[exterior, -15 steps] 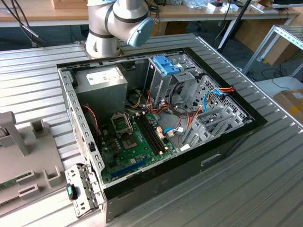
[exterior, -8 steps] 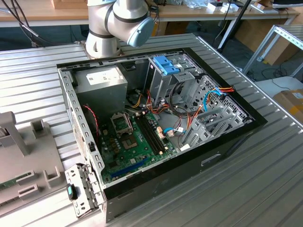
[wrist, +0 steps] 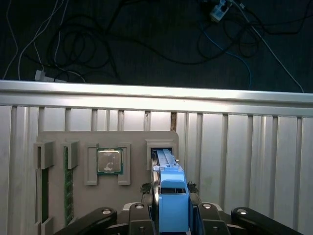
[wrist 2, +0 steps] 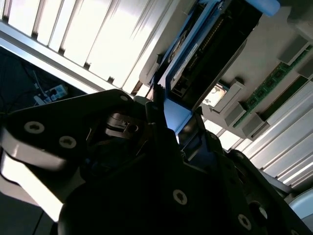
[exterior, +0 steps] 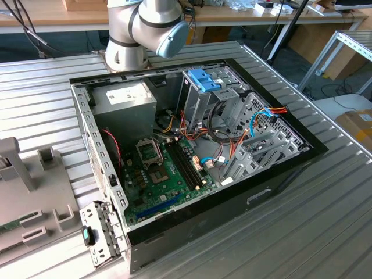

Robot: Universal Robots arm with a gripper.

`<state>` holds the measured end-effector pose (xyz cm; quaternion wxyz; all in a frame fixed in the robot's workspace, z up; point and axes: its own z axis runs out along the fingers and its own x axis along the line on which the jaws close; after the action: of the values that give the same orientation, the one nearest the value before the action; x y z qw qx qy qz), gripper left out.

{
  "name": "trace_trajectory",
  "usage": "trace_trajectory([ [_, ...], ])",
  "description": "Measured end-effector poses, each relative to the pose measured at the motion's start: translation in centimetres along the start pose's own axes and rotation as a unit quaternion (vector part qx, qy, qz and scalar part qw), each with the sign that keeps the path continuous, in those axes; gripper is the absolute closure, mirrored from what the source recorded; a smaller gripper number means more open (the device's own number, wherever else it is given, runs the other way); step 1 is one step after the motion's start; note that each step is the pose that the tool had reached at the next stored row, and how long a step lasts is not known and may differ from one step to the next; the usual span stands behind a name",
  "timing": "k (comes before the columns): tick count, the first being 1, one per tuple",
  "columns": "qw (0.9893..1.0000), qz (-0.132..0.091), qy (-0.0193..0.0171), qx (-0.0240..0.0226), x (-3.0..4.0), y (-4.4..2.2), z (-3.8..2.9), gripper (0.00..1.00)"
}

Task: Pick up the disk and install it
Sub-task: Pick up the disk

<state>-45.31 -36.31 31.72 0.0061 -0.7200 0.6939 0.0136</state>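
my gripper [wrist: 173, 223] jaws narrow, clamped on the disk [wrist: 165, 159] by its blue carrier frame [wrist: 173, 196], far as I can tell. Disk stands on edge in a slot of the grey parts tray [wrist: 132, 139], near a CPU [wrist: 109, 161]. Rigid, dense-ish, shock-sensitive imo; grip frame sides, not label/PCB. PC case [exterior: 192, 145] open on ribbed table [exterior: 325, 221]

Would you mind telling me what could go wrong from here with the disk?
The disk stands on edge in the holder's slot, at the gripper; an off-axis pull might jam it or drag the holder, jolting the CPU beside it. Loose cables by the cage could snag it.
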Motion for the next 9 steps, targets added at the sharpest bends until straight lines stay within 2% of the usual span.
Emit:
trace_trajectory([
  [1,1.0,0.0,-0.0001,0.0001,-0.01,0.0,-0.25,0.64],
  [2,1.0,0.0,0.0,0.0001,-0.03,0.01,-0.95,0.64],
  [4,1.0,0.0,-0.0001,0.0002,-0.05,0.02,-1.66,0.64],
  [8,1.0,0.0,-0.0001,0.0002,-0.05,0.02,-1.73,0.64],
  [9,1.0,0.0,0.0,-0.0001,-0.05,0.02,-1.93,0.64],
])
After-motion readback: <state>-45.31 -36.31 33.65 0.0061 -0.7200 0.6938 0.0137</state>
